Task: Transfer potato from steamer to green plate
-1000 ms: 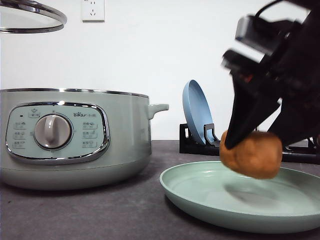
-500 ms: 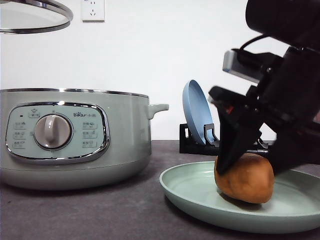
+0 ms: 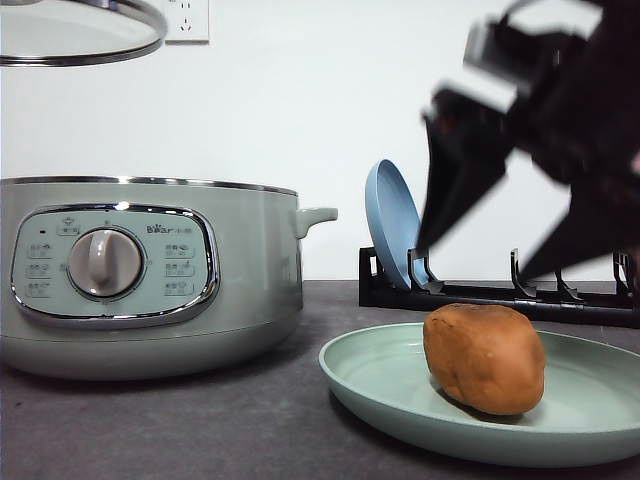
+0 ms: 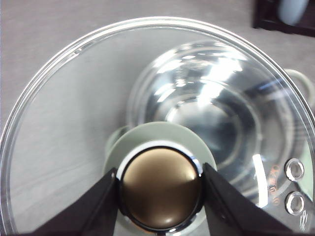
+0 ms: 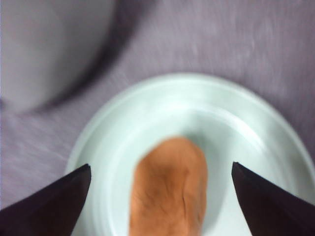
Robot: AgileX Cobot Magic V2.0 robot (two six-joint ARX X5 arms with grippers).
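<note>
**Front view: potato released onto the green plate**

Front view shows the lumpy orange-brown potato (image 3: 485, 358) lying free in the wide, shallow mint-green plate (image 3: 380, 385), toward its middle, where half a second ago the black right gripper (image 3: 505, 245) was clamped around it. That gripper has since lifted clear and spread wide; its two dark fingers hang well above the potato, blurred by motion. In the right wrist view the same fingers (image 5: 47, 206) stand far apart on either side of the potato (image 5: 170, 189), touching nothing. The transfer looks essentially done; what remains is likely only retreating and perhaps closing the pot.

The left gripper (image 4: 160, 189) pinches the bronze, glossy knob (image 4: 160, 187) of the clear glass lid (image 4: 59, 118), holding it in the air above the large pale-green steamer pot with chrome trim (image 3: 150, 275), which stands open at the left of the dark grey, faintly textured desk (image 3: 200, 430).

The potato's skin is matte and slightly creased; the plate is smooth with a raised rim and a soft sheen. Behind it, a round blue plate (image 3: 393, 225) stands upright in a black wire rack (image 3: 500, 295) near the desk's back edge.
</note>
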